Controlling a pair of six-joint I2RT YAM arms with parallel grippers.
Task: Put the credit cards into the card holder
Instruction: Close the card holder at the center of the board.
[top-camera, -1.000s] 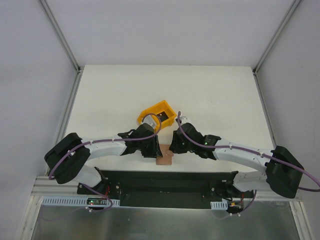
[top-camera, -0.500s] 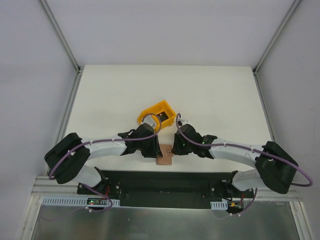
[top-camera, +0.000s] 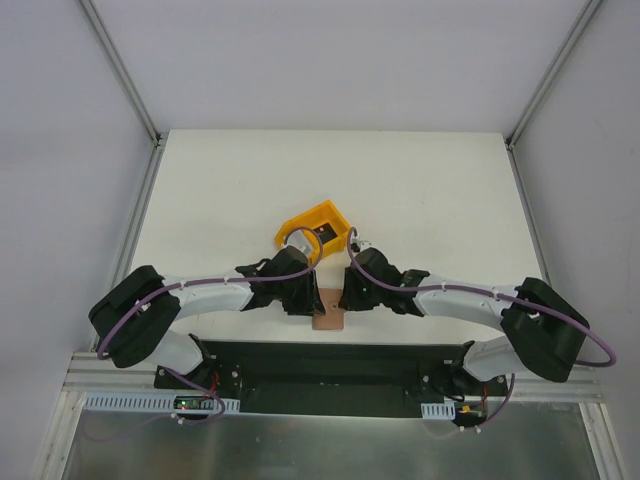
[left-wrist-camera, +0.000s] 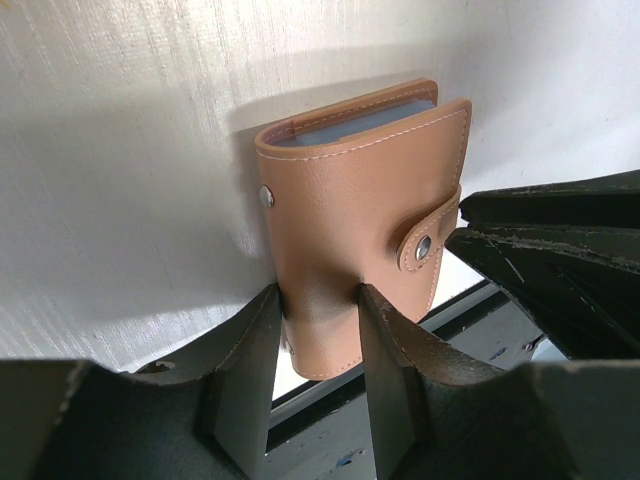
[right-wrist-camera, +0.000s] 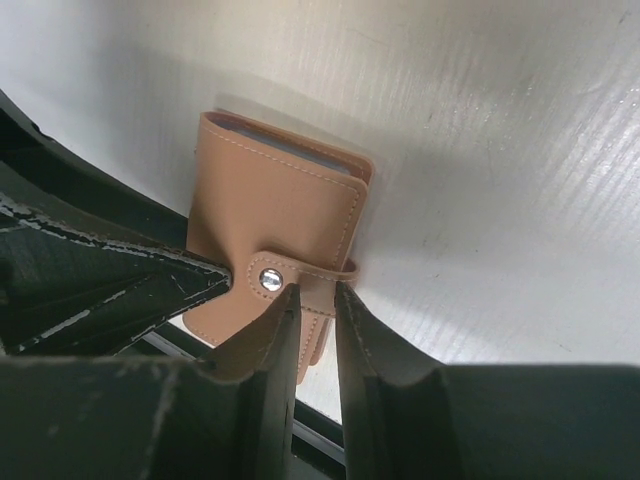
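At the near edge of the table (top-camera: 250, 180), between both arms: the holder (left-wrist-camera: 360, 220), folded shut, tab (right-wrist-camera: 310, 272) fastened on its snap (right-wrist-camera: 270, 280), lower end just short of the table edge. Over that lower end, the left gripper (left-wrist-camera: 318, 300), fingers part-way open and touching the brown cover. At the tab, the right gripper (right-wrist-camera: 315, 295), fingers a narrow gap apart, one on each side of the strap. Hard to tell from the wrist views whether either truly grips or only rests there.

Probably light, with a soft, smooth leather-like cover. Likely to bend or slide if squeezed at a corner, and firmer near the fold. Best steadied by pressing or pinching the body close to the fold, away from the tab. To open, take the tab by its free end and peel it off the snap while bracing the body. No hard squeeze: easy to crease.
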